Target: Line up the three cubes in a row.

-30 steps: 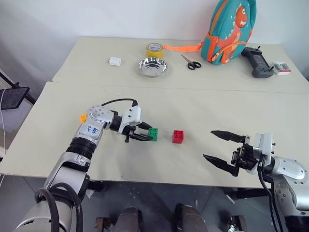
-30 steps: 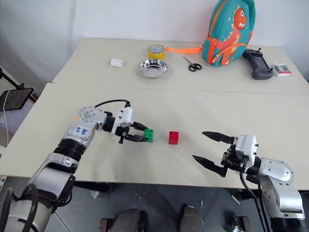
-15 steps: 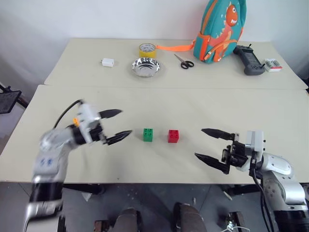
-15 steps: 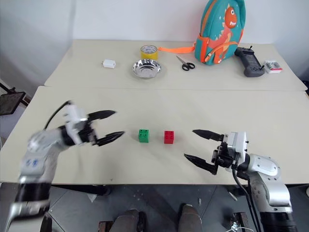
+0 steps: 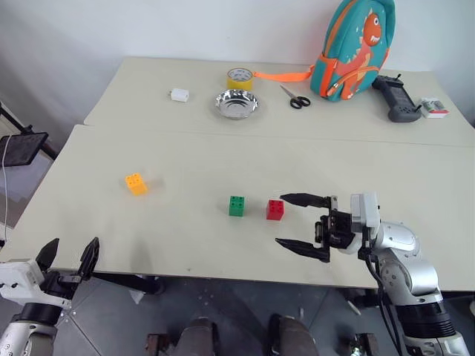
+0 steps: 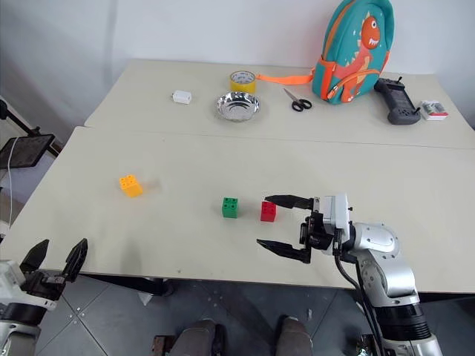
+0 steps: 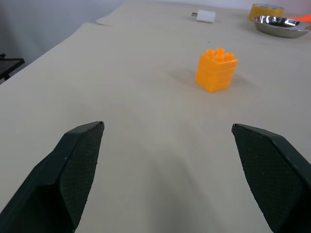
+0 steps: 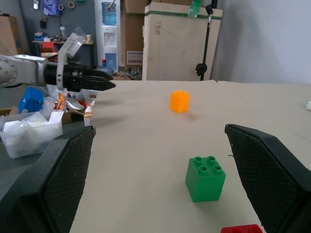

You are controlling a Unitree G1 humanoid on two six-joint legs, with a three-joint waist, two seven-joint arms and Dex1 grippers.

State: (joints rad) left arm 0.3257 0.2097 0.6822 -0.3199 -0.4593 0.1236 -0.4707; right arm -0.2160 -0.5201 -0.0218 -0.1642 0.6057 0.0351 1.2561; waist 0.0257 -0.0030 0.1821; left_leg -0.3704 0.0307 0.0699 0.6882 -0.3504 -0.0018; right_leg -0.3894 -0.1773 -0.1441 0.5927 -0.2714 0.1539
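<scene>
Green cube (image 5: pixel 237 206): on the near surface (image 5: pixel 185 245), just left of the red one, a small gap between them, studs up.
Red cube (image 5: pixel 275 210): on the same surface, level with the green cube; the far finger of the right end effector points at it from the right and stops just short of it.
Orange cube (image 5: pixel 136 183): well apart to the left of the other two and a little farther back, turned at an angle to them.
Row: green and red sit side by side; the orange cube is out of line.
Left end effector (image 5: pixel 68 259): released, fingers spread, nothing between them; it sits off the near left edge of the surface, low in the head view. Its wrist view looks across the surface at the orange cube, which stands ahead between the two fingers and clear of both.
Right end effector (image 5: pixel 294 223): released, fingers wide apart, empty; it points left, just right of the red cube, over the near part of the surface.
Far surface (image 5: pixel 148 96): carries a white block (image 5: pixel 178 94), a metal bowl (image 5: pixel 237 104), a tape roll (image 5: pixel 238 76), scissors (image 5: pixel 295 96), a teal backpack (image 5: pixel 352 46), a black controller (image 5: pixel 398 98).
</scene>
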